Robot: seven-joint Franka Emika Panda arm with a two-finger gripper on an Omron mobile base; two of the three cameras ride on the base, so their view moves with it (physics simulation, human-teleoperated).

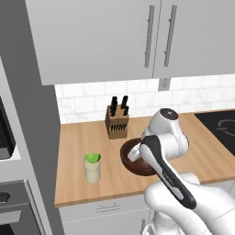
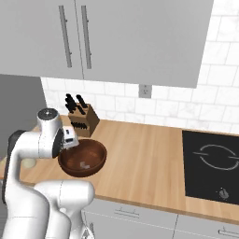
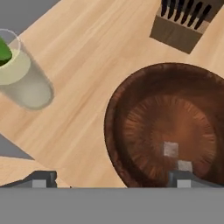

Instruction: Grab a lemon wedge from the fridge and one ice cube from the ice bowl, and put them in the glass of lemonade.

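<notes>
The end effector, jaws spread wide and empty, hangs over the ice bowl's near rim, the ice cube apparently just ahead, toward its right finger.

The glass of lemonade stood upright on the wooden surface, toward its left end; it was a small clear tumbler filled with pale yellowish-white liquid. The lemon wedge, bright lime-green and curved, sat in the top of the glass, poking above the rim. The ice bowl, wide, round, shallow and dark brown, rested on the surface to the right of the glass, near it but not touching. Inside the bowl lay a small pale ice cube on the bottom, with a second like it just beside it.
</notes>
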